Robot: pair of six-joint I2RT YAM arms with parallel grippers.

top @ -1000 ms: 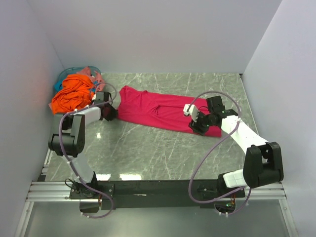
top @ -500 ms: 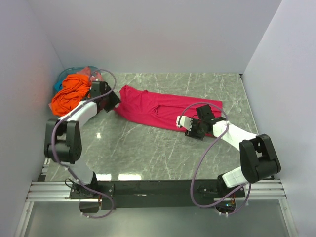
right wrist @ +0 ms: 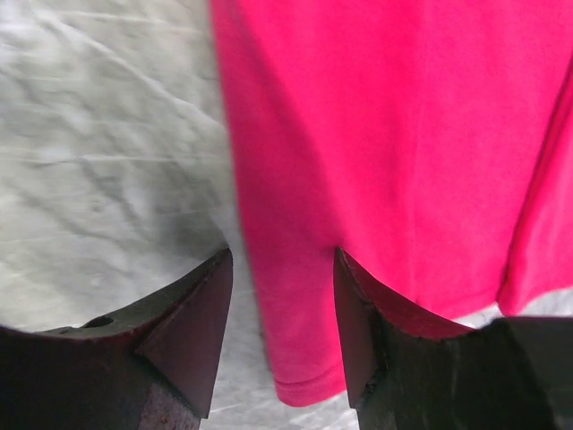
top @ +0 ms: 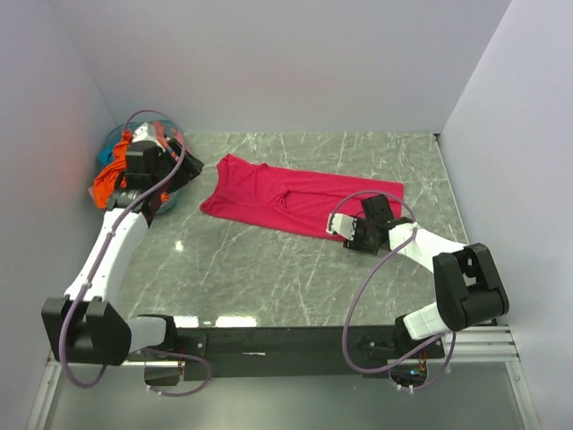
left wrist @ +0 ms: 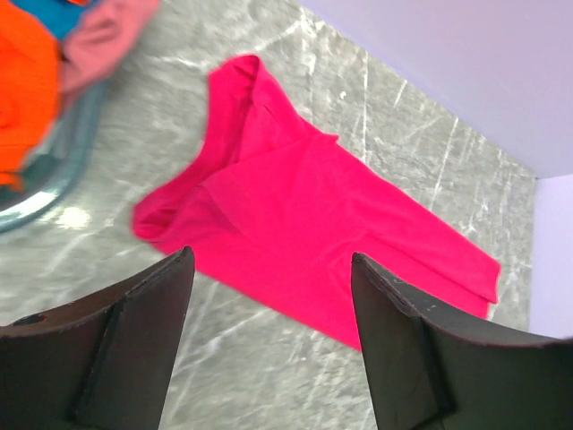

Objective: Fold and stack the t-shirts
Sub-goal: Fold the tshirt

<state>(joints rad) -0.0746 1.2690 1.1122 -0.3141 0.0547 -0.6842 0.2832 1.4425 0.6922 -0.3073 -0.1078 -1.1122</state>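
Across the middle of the counter (top: 269, 269) lies the crimson shirt (top: 295, 197), flattened into a long band whose axis runs left to right, the left end slightly farther back than the right. At its right end the right claw (right wrist: 282, 269) sits low on the near hem with its jaws parted, one finger on bare counter and the other over cloth, so the edge lies between them unpinched. The left claw (left wrist: 270, 269) hangs released and empty, high beside the basket (left wrist: 63, 161), which holds the orange shirt (left wrist: 22, 90) and the salmon shirt (left wrist: 98, 36). From there the band's left end lies forward and to the right of it, near but not under the fingers. By my reading, the next fold brings one end over the other along that long axis. The right arm is already placed for its end, while the left arm must come down onto the left end, or else go for the basket.
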